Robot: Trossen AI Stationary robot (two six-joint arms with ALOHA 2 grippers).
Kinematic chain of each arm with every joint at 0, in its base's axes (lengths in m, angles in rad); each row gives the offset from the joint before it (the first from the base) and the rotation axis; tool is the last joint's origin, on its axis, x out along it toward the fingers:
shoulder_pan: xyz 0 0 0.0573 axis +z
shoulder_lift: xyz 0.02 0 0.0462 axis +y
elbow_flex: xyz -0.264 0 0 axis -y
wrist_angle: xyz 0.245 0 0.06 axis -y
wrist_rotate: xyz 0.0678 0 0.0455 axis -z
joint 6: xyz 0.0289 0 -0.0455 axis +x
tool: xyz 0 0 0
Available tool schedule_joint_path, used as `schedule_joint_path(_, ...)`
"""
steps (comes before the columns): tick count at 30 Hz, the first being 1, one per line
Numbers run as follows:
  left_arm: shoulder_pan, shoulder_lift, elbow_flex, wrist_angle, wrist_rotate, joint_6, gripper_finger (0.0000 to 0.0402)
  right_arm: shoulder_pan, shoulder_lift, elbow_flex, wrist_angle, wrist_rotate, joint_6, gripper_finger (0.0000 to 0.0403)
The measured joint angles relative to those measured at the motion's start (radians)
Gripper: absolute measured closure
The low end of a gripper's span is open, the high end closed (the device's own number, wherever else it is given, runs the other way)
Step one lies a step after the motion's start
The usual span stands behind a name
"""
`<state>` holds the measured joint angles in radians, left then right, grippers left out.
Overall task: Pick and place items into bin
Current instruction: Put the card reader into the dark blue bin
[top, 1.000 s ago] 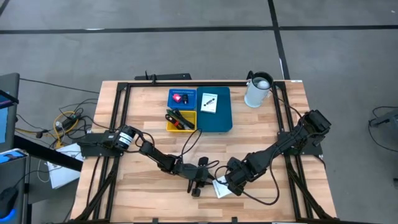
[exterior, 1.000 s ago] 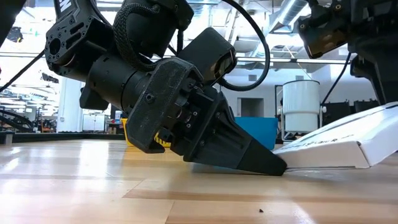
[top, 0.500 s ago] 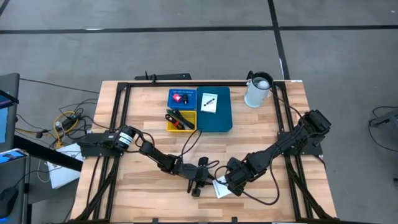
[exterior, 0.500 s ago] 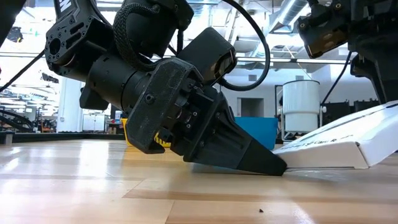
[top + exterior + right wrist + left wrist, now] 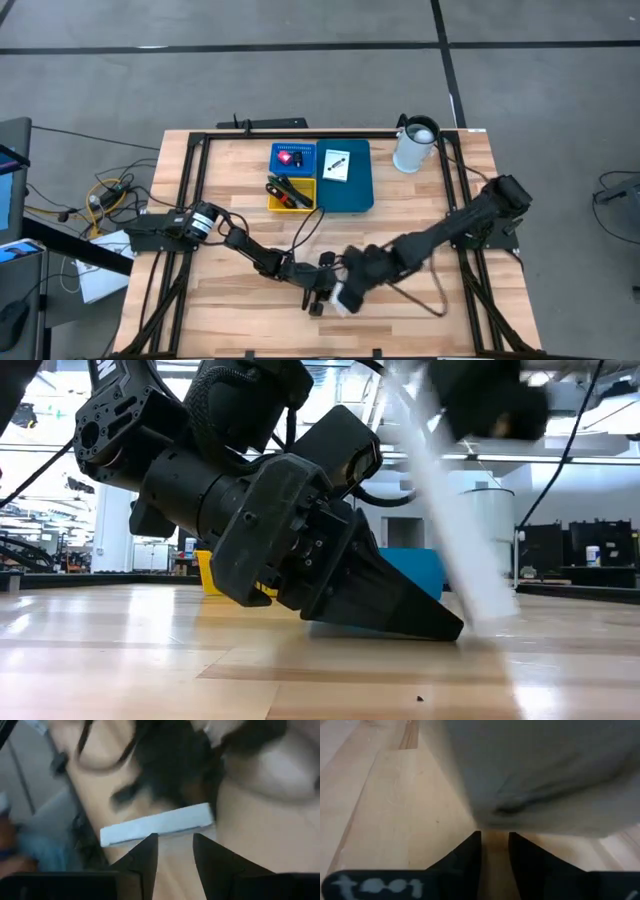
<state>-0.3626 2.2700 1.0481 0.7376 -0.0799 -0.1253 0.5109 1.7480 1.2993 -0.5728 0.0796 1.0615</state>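
Behind both arms: jug [image 5: 414,146], bin [image 5: 321,176].

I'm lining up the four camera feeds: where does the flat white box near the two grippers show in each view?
High view: the flat white box lies near the table's front edge, at the right gripper.
Low view: a blurred white streak, right of centre.
Left wrist view: a pale blurred mass above the fingers, probably the box.
Right wrist view: a white slab just beyond the fingers.
Shared landmark: the left gripper.
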Motion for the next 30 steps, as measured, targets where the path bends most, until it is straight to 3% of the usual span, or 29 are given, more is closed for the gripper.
schedule_joint_path(5, -0.001, 0.000, 0.000, 0.003, -0.004, -0.001, 0.0307, -0.021, 0.008, 0.018, 0.047, -0.011, -0.034, 0.0284)
schedule_joint_path(13, -0.001, 0.000, -0.001, 0.002, -0.006, 0.000, 0.0307, -0.021, 0.008, 0.005, -0.016, -0.030, -0.040, 0.0284)
schedule_joint_path(18, -0.001, 0.000, -0.001, 0.002, -0.005, 0.001, 0.0307, 0.006, 0.010, 0.003, -0.130, -0.065, -0.034, 0.0285)
schedule_joint_path(25, -0.001, 0.000, -0.001, 0.002, -0.005, 0.003, 0.0307, 0.073, 0.010, 0.001, -0.385, -0.079, 0.104, 0.0278)
schedule_joint_path(30, -0.001, 0.000, -0.002, 0.003, -0.006, 0.006, 0.0307, 0.125, 0.058, 0.000, -0.421, -0.086, 0.170, 0.0253)
